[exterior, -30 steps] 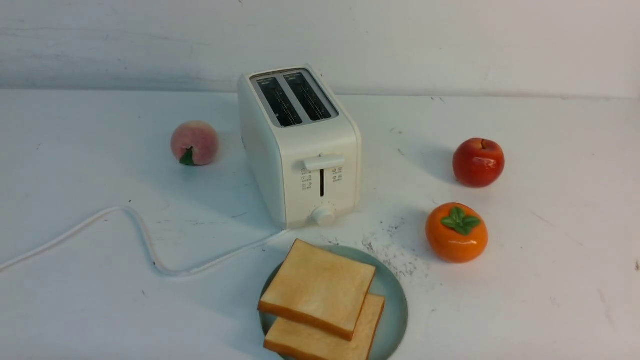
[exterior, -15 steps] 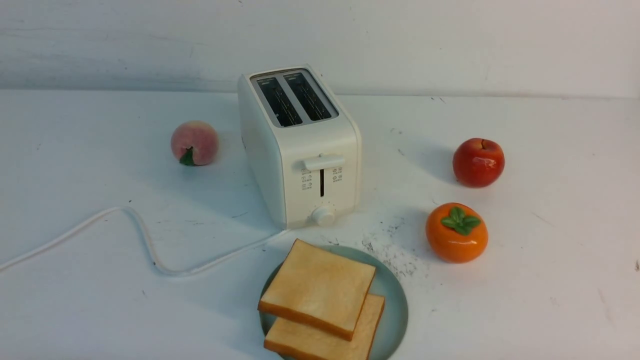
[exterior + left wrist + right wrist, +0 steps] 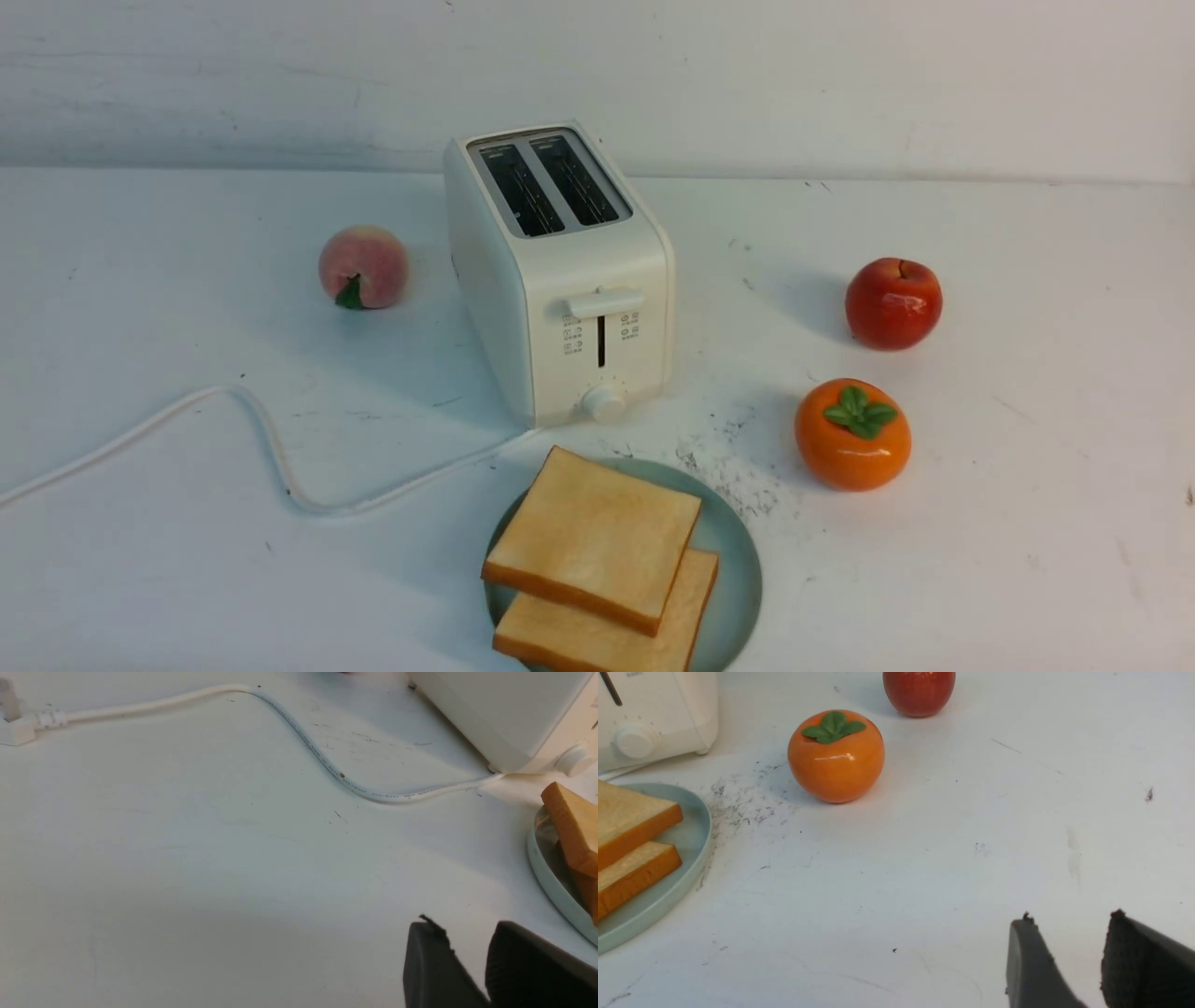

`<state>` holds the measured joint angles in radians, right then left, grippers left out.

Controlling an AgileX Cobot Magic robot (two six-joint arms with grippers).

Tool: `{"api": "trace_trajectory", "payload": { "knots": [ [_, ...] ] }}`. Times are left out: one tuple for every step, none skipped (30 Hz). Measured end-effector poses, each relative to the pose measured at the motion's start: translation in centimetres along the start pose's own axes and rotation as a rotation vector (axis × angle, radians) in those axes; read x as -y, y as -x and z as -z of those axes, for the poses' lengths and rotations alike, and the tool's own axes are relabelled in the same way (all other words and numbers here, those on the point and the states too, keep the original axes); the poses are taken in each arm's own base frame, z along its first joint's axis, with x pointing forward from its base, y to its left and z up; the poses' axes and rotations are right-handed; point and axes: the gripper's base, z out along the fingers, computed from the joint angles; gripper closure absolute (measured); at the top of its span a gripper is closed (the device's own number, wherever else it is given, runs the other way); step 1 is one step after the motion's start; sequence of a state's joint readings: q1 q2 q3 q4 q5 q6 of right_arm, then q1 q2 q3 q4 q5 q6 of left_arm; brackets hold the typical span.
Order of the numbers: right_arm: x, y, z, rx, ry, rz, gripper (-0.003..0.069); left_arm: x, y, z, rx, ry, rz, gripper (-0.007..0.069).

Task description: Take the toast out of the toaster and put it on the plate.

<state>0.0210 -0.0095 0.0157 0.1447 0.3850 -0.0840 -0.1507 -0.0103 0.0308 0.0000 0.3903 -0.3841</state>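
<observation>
The white toaster [image 3: 560, 271] stands at mid-table with its lever up, and both slots [image 3: 551, 187] look dark and empty. In front of it lies the pale blue-green plate [image 3: 733, 560] with two slices of toast, the upper one [image 3: 593, 537] overlapping the lower one [image 3: 607, 635]. Neither arm shows in the front view. My left gripper [image 3: 465, 926] hovers open over bare table, with the plate's rim [image 3: 546, 872] and a toast corner [image 3: 572, 821] off to its side. My right gripper [image 3: 1070, 919] is open over bare table, well apart from the plate [image 3: 686, 835] and toast [image 3: 626, 816].
A peach [image 3: 363, 266] sits left of the toaster. A red apple [image 3: 893, 303] and an orange persimmon [image 3: 852, 434] sit to the right. The white cord [image 3: 271, 439] snakes across the left table to a plug [image 3: 14, 728].
</observation>
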Motion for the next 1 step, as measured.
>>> {"api": "trace_trajectory", "payload": {
  "knots": [
    [0.00,0.00,0.00,0.000,0.000,0.000,0.0419,0.00,0.00,0.00,0.000,0.000,0.000,0.0442]
  ]
}}
